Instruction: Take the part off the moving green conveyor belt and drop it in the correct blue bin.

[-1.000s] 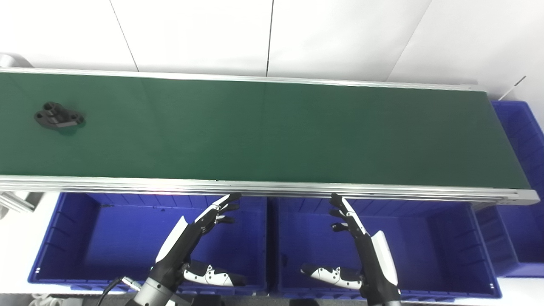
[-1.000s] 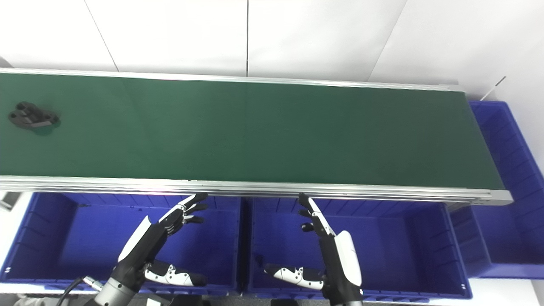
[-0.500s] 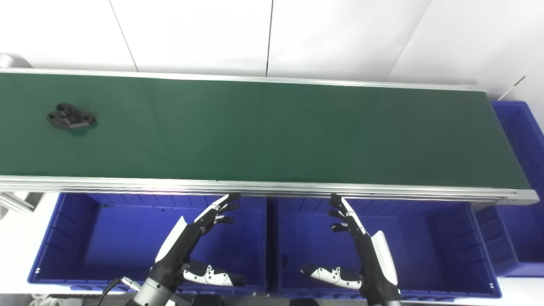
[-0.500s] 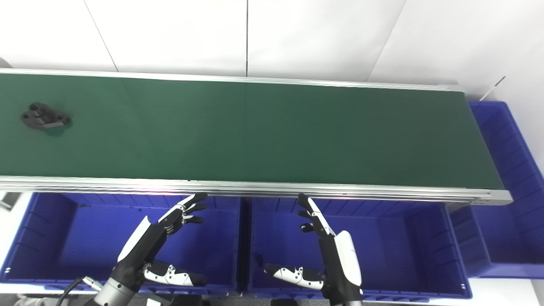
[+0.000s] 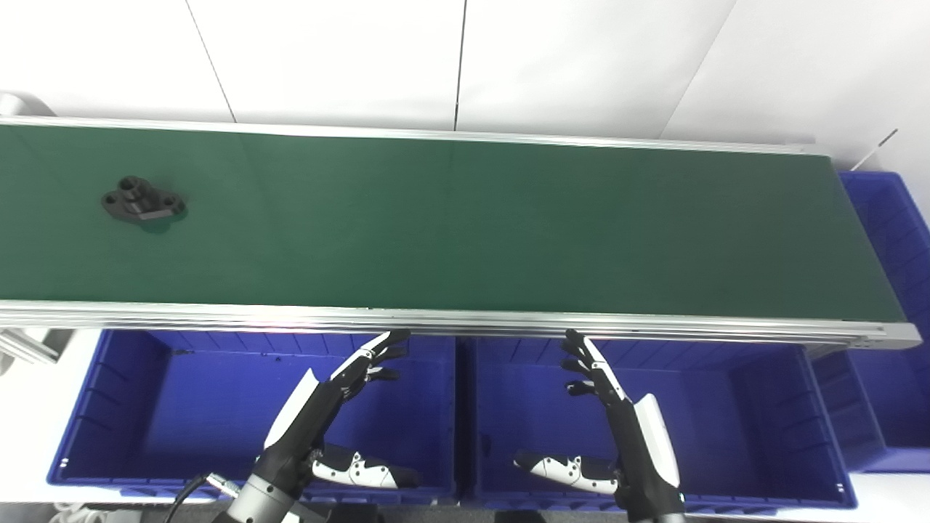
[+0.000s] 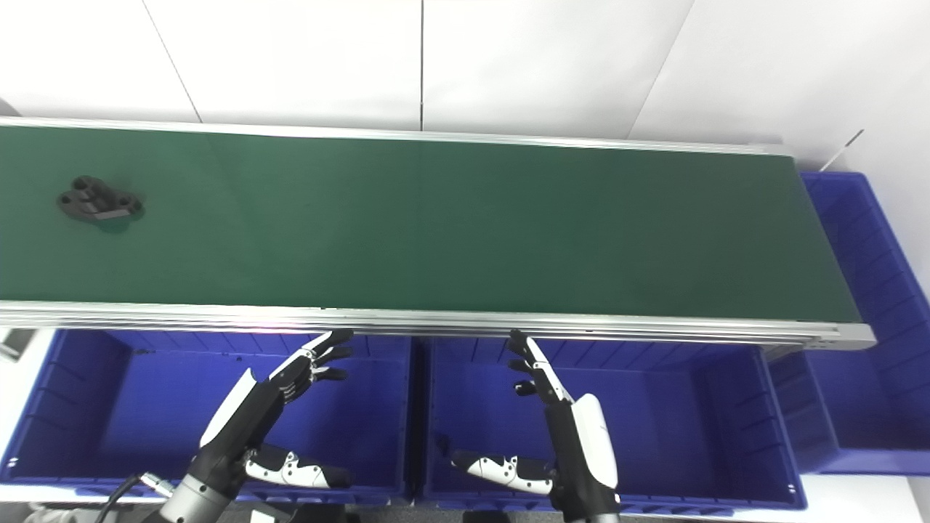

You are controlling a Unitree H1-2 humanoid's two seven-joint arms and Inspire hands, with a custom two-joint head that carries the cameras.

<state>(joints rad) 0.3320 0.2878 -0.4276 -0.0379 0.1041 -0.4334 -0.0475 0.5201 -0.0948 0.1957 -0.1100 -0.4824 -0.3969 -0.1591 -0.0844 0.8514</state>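
Both hands — left hand [image 5: 341, 403], right hand [image 5: 617, 418] — are held wide and empty over the bins [image 5: 109, 407], awaiting the part [image 5: 142, 205] — well apart on the belt [image 5: 508, 225].

Belt [image 5: 465, 225] runs off the left edge, so I can't see its start. Far-right bin [image 5: 890, 240] is cut by the right edge and partly behind the belt end. Both forearms leave the bottom edge. Part [image 5: 142, 205] is too small for me to read detail beyond dark holes. Near bins [image 5: 109, 407] have back walls tucked under the belt rail.
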